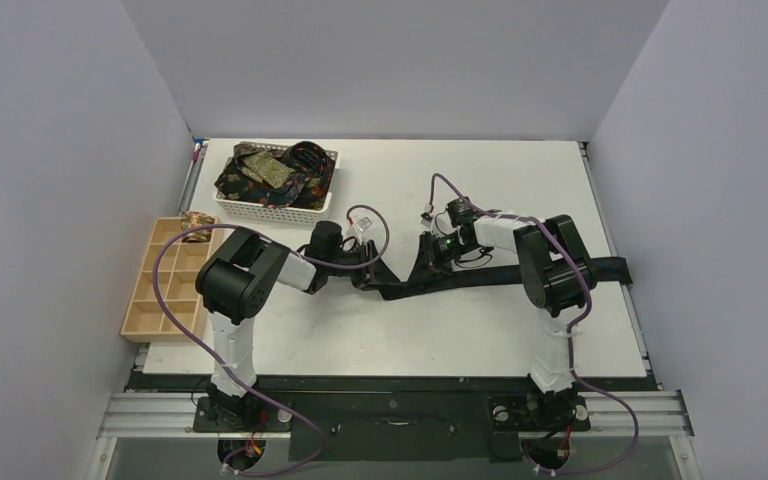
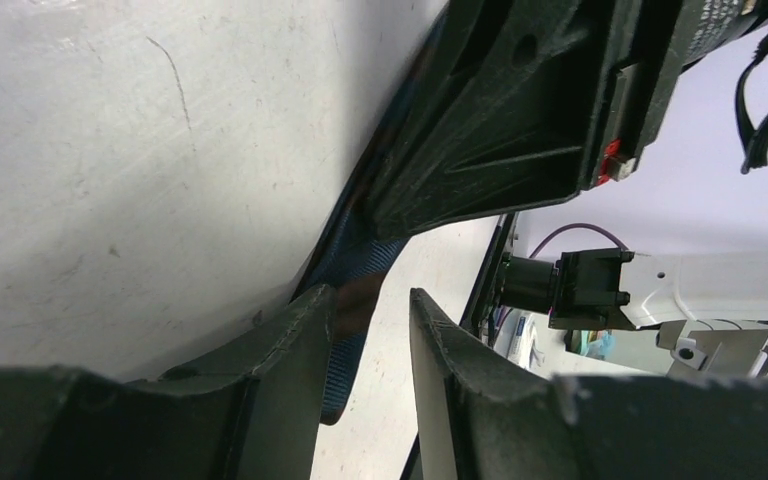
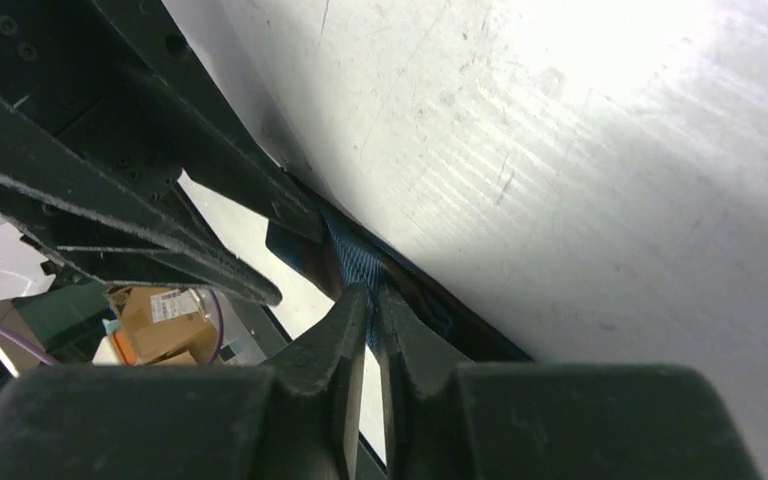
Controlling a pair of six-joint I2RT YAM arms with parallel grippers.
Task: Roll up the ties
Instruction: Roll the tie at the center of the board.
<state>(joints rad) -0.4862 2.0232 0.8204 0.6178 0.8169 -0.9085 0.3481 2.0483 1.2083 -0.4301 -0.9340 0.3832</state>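
Top external view showed a black tie [image 1: 460, 281] stretched flat across the middle of the white surface [image 1: 480, 190], its far end reaching the right edge behind the right arm. The left end effector [image 1: 368, 278] sat low at the tie's left end, and the right end effector [image 1: 428, 260] sat just beside it, a little farther along the same strip.

Left wrist view showed the left end effector [image 2: 372, 300] partly closed: its fingers [image 2: 300, 340] stood apart with pale surface visible in the gap, and the black tie [image 2: 352, 275] ran between them, lying against one finger only.

Right wrist view showed the right end effector [image 3: 372, 292] clenched, its fingertips nearly together and pinching the black tie [image 3: 352, 255] where the fabric rose off the surface.

Patterned ties [image 1: 270, 172] lay heaped in a white lattice basket [image 1: 272, 212] at the far left. A wooden tray [image 1: 148, 322] stood near the left edge, with one rolled tie [image 1: 197, 224] in its far corner compartment.
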